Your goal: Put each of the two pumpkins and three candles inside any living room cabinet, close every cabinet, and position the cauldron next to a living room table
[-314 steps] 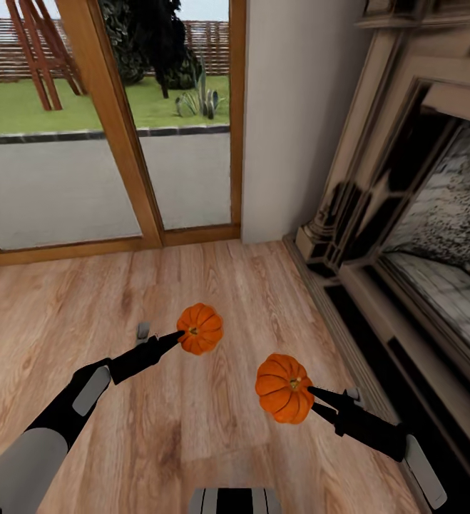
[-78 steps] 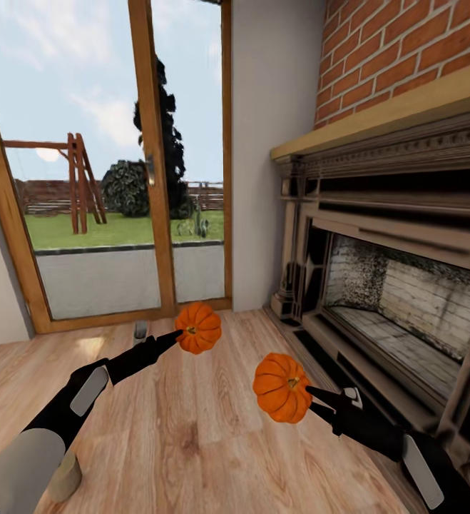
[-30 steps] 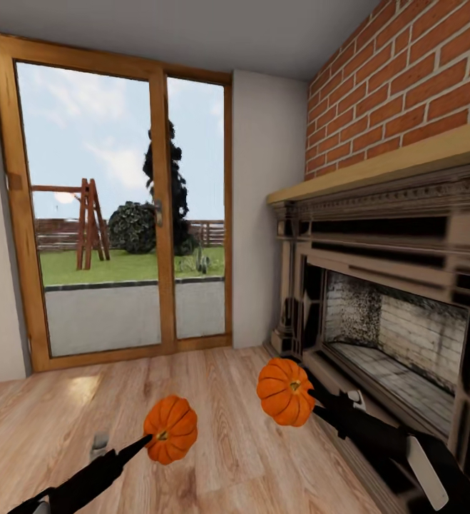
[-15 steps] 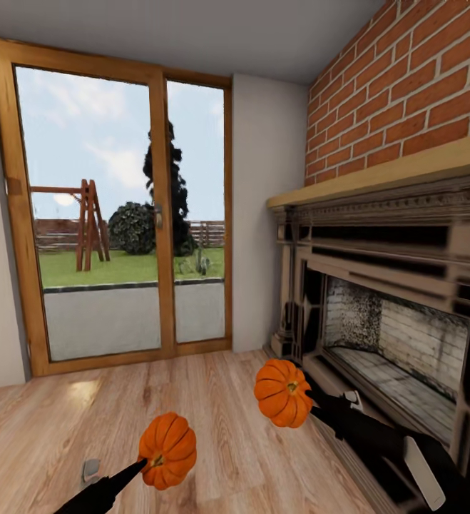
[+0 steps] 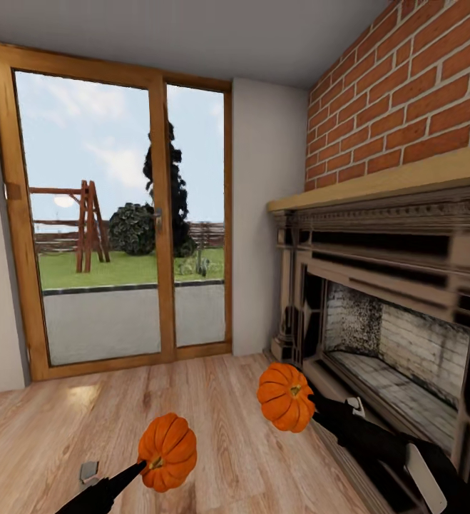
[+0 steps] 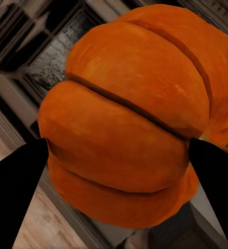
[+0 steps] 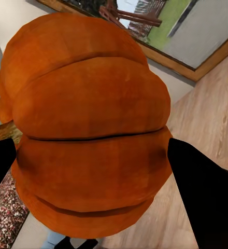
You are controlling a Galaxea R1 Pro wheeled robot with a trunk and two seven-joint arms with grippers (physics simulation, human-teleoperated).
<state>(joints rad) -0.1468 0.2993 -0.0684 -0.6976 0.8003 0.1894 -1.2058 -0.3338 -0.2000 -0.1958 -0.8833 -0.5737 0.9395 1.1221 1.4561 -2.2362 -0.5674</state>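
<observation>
Since a second ago the left claw (image 5: pixel 146 465) has stayed almost in place in the head view, and the surroundings have hardly shifted, so the arm itself is judged to have been held still. Compared with ten seconds back, the view has been raised from the floor to the glazed door and the fireplace. This suggests the robot is being readied to travel with its load, not to set it down here.

One small round orange ribbed pumpkin (image 6: pixel 129 119) is gripped by the left claw, its two black fingers (image 6: pixel 13 192) pressed to opposite flanks. The second orange ribbed pumpkin (image 7: pixel 88 129) is clamped likewise in the right claw (image 5: pixel 313 405), held above the floor just beside the fireplace hearth. Both pumpkins are thus off the light wood plank floor (image 5: pixel 227 400) and not yet inside any cabinet; that step, the candles and the cauldron are judged outstanding.

Ahead, a wooden-framed glass door (image 5: pixel 120 214) is seen, with a lawn and a red swing frame beyond. To the right stand the ornate stone fireplace (image 5: pixel 384 300) and the red brick chimney (image 5: pixel 399 93) above its mantel. The fireplace surround lies close to the right arm, and contact with it is to be avoided when the base is turned
</observation>
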